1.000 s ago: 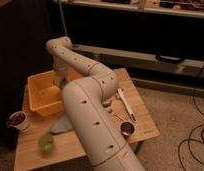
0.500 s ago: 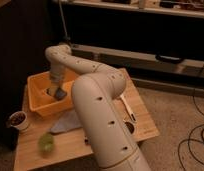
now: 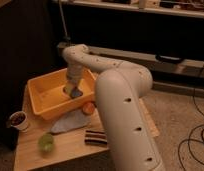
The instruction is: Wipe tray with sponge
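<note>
The yellow-orange tray (image 3: 41, 86) sits on the left part of the wooden table. My gripper (image 3: 71, 89) reaches down into the tray near its right wall. It is shut on the blue-grey sponge (image 3: 77, 93), which is pressed against the tray floor just under and to the right of the gripper tip. My large white arm (image 3: 120, 100) bends over the table and hides the table's right half.
A floppy light-blue cloth (image 3: 69, 121) lies in front of the tray. An orange fruit (image 3: 88, 107) sits by the tray's front right corner. A striped block (image 3: 95, 137), a green cup (image 3: 45, 141) and a white cup (image 3: 17, 120) stand near the table's (image 3: 30, 150) front and left edges.
My gripper has moved sideways within the tray, and the sponge now rests on the tray floor. The other things have not moved.
</note>
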Controlling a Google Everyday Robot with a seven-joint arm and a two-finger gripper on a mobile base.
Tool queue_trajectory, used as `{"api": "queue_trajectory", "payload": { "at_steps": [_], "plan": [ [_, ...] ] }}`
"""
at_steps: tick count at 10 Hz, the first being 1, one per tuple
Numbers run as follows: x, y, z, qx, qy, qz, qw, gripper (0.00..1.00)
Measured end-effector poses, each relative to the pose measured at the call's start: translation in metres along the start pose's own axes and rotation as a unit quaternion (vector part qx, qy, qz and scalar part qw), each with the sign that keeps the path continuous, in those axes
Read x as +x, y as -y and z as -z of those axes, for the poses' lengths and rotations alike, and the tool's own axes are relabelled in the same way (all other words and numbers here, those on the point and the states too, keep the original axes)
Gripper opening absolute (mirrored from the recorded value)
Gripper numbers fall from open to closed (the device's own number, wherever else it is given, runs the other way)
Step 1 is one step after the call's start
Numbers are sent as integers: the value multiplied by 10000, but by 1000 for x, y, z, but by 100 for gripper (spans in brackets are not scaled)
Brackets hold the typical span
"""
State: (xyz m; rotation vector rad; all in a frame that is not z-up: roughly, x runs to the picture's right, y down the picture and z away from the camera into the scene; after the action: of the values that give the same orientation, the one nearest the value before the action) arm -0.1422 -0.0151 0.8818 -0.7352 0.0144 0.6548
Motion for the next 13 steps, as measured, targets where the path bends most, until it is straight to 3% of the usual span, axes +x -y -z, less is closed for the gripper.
{"api": "queue_trajectory", "payload": {
  "at_steps": [1,3,7,10,13],
  "plan": [
    [14,26,8,140,14,-219,9997,0],
    [27,54,16,206,52,-320,9993,0],
    [1,53,11,217,179,-220,9994,0],
    [-63,32,-4,167,291,-58,9994,0],
    [-133,-8,-25,34,354,299,9989,0]
  ]
}}
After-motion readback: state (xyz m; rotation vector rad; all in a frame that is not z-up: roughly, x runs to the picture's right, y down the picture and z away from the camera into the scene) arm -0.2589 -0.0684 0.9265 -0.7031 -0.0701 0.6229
